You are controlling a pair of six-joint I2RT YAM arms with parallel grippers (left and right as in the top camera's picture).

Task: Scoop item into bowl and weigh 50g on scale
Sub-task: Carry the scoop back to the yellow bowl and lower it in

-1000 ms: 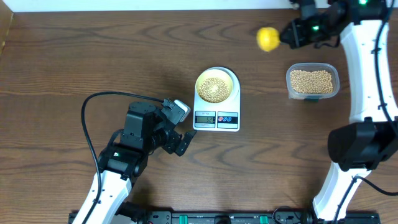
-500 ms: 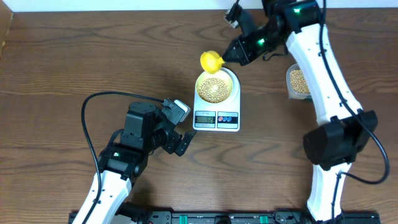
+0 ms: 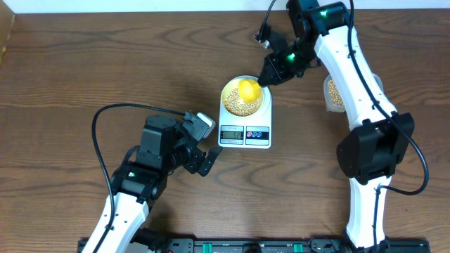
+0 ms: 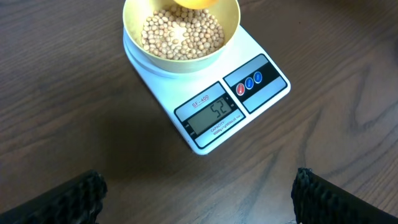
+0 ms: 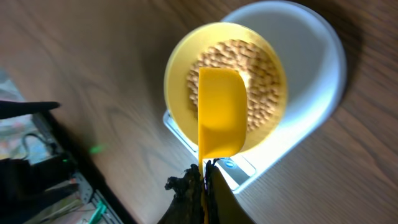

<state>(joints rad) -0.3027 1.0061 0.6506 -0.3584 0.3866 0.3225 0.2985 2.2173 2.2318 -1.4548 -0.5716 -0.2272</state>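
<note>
The pale-yellow bowl (image 3: 261, 90) stands on the white scale (image 3: 245, 131), and tan beans (image 3: 239, 104) cover its bottom. My right gripper (image 3: 271, 74) is shut on the handle of a bright yellow measuring spoon (image 3: 248, 89), whose cup hangs over the bowl. In the right wrist view the spoon (image 5: 221, 118) covers part of the beans (image 5: 264, 68) in the bowl (image 5: 177, 68). My left gripper (image 3: 205, 144) stands open and holds nothing, to the left of the scale. From the left wrist the scale (image 4: 267, 93) shows 52 on its display, behind the open left gripper (image 4: 199, 202).
A clear plastic tub (image 3: 332, 91) with more beans sits right of the scale, mostly hidden behind my right arm. A black cable (image 3: 105, 119) loops over the table left of the left arm. A rail of equipment (image 3: 239, 246) runs along the table's front edge.
My right arm has swung from the back right, near the tub, leftward and now holds the yellow spoon over the bowl. The left arm has stayed still.
</note>
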